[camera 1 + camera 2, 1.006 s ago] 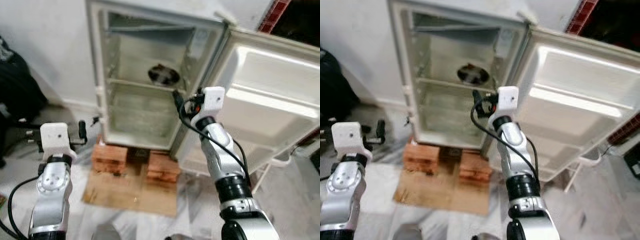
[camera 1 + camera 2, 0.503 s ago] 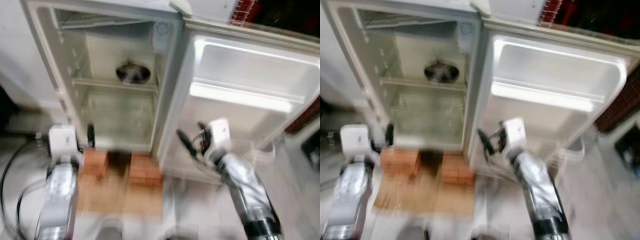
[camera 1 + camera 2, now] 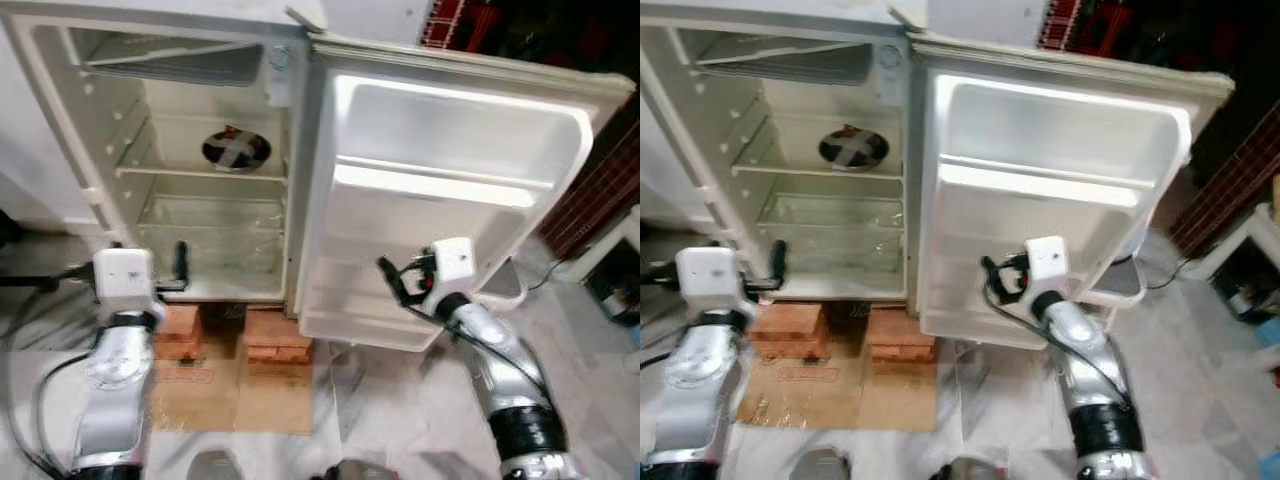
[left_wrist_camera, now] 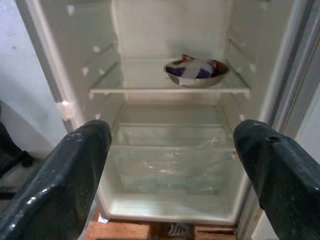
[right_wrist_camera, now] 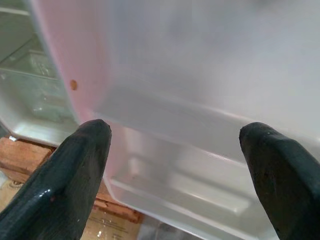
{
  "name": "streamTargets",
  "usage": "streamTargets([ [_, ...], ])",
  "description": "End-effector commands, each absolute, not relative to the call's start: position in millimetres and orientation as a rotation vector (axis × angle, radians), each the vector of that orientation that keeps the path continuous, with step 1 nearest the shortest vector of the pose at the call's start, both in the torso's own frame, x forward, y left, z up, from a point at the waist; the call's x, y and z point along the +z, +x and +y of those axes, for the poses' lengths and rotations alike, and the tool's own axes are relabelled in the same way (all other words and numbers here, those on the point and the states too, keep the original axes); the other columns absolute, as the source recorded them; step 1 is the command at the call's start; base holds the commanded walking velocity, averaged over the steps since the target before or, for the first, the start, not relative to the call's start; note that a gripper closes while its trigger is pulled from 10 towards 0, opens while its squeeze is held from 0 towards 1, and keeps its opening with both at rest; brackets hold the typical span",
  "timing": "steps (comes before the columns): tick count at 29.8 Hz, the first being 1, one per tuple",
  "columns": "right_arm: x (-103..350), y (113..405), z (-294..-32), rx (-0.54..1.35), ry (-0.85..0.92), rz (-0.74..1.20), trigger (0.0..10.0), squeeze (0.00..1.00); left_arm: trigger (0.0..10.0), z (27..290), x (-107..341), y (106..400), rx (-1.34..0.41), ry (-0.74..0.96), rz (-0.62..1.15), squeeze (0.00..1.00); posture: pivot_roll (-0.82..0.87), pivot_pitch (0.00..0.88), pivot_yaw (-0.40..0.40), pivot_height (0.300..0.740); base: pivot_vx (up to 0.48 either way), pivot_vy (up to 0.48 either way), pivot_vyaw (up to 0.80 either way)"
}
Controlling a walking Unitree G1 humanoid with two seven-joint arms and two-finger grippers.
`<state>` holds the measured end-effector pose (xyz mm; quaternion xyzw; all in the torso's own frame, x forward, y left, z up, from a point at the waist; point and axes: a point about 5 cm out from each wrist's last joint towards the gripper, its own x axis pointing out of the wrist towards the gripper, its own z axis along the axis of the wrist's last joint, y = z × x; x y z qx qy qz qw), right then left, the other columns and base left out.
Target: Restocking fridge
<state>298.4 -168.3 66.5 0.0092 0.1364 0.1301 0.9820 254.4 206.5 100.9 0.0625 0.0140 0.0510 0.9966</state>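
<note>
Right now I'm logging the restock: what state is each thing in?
Fridge door: swung fully open.
Bowl: upright on the middle shelf, holding food.
Left end effector: open, holding nothing, facing the fridge interior.
Right end effector: open, holding nothing, facing the door's lower shelves.

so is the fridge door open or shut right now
Open. The fridge door is swung wide to the right, its inner racks facing the camera, and the fridge interior shows, with a bowl on a shelf.

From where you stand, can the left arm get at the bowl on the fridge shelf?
Probably yes: the fridge door hangs wide open, and the left tool, open, faces the bowl with nothing between them.
</note>
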Motion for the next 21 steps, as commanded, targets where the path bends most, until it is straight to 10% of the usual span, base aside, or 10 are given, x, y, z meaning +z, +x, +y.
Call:
streamTargets([
  [1, 73, 306, -167, 0.266, 0.009, 0.254, 10.0, 0.0, 10.0, 209, 99, 251, 0.104, 0.132, 0.041, 0.0, 0.11, 0.075, -0.097, 0.74, 0.0, -0.458, -0.43],
  [21, 53, 311, -189, 0.401, -0.131, 0.444, 10.0, 0.0, 10.0, 204, 97, 250, 0.09, 0.14, 0.054, 0.0, 0.11, 0.082, -0.106, 0.74, 0.013, -0.443, -0.61],
])
